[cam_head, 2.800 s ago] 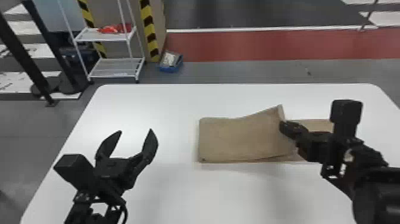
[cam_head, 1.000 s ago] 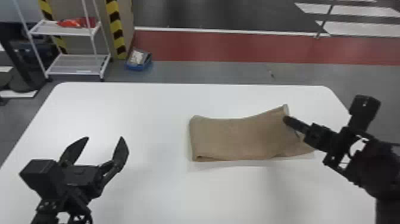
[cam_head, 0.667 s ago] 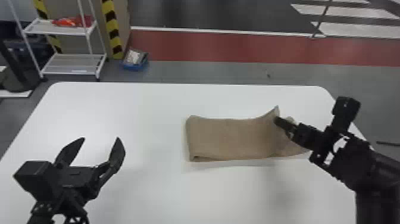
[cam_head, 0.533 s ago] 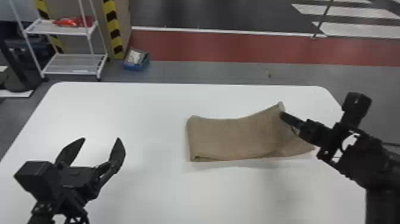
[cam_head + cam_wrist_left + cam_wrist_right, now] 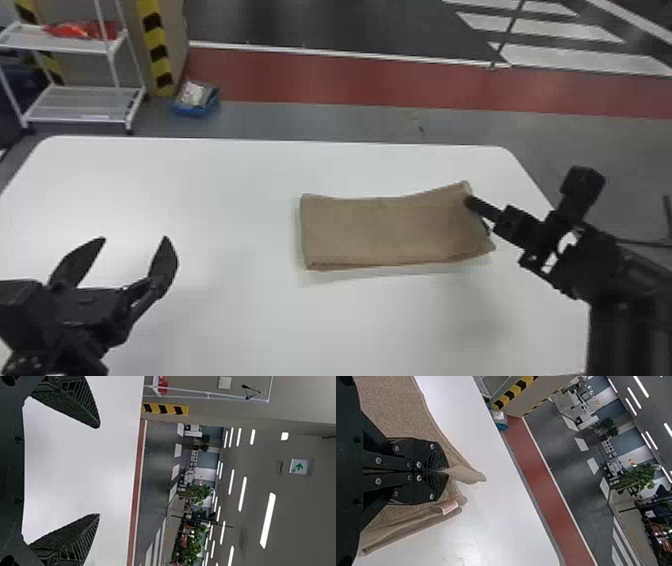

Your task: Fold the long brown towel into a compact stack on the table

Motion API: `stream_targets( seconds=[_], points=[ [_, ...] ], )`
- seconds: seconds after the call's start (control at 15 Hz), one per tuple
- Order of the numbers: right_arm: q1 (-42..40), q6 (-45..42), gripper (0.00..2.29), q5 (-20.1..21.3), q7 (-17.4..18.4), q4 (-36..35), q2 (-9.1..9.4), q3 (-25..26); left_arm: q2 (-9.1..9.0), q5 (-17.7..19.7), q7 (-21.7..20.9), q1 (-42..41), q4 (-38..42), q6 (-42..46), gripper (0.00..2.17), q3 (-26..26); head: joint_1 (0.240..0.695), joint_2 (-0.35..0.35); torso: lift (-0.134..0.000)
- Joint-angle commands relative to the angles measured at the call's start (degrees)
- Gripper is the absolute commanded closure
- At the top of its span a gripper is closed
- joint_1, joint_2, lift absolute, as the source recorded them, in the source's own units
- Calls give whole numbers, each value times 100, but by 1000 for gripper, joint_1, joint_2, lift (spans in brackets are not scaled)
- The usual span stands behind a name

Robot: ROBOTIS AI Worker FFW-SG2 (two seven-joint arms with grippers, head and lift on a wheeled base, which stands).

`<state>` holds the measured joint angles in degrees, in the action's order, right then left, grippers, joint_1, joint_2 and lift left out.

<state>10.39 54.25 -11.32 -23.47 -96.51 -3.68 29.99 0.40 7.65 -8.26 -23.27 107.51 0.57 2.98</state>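
A: Containers 1st, quick.
B: Small blue open container (image 5: pixel 197 109) on the grey floor past the bench's far edge, L of centre. Grey & white stuff in it (image 5: pixel 194 94), too blurry to ID. It's near a column w/ yellow-&-black stripes (image 5: pixel 155 50).
A: And the rack?
B: White metal shelf rack (image 5: pixel 80 120), far L. Bright red item (image 5: pixel 82 30) on its upper shelf.
A: OK, towel?
B: Brown cloth towel (image 5: pixel 380 230), folded in layers, a longish rectangle on the white, round-cornered bench (image 5: pixel 225 325), R of centre. L end's squared off; layers show at the near L corner. Far R corner's raised. Near R corner sticks out a bit, to a point.
A: Any label?
B: Yep, small pale one w/ reddish print (image 5: pixel 449 507), by a folded edge, per R wrist view.
A: Tools?
B: Black two-finger right tool (image 5: pixel 469 201) is at the towel's R end, by that raised corner. Fingers together on cloth.
A: Sure it's gripped?
B: Yes: in its wrist view the right tool (image 5: pixel 447 471) pinches a fold, w/ a bit of cloth poking out past the tips.
A: And the L one?
B: Black two-finger left tool (image 5: pixel 135 239), over the bench's near L part, well apart from the towel. Fingers spread wide.
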Motion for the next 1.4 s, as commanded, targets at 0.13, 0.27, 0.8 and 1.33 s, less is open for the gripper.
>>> stream_targets(
  seconds=[0.13, 0.27, 0.8, 1.33],
  points=[
    [-90, 179, 6, -55, 9, -8, -1, 148, 13, 9, 0, -46, -2, 35, 76, 28, 695, -171, -123],
    [-99, 495, 6, -19, 17, -96, -45, 403, 4, 0, 0, -29, -2, 35, 76, 1, 695, -178, -123],
    [270, 319, 127, 341, 9, 704, -555, 130, 13, 0, -9, -20, 25, 35, 80, -34, 695, -249, -123],
    [420, 144, 427, 719, -26, 1108, -555, -292, 13, 0, -9, -73, 60, 35, 80, -7, 695, -215, -123]
  ],
)
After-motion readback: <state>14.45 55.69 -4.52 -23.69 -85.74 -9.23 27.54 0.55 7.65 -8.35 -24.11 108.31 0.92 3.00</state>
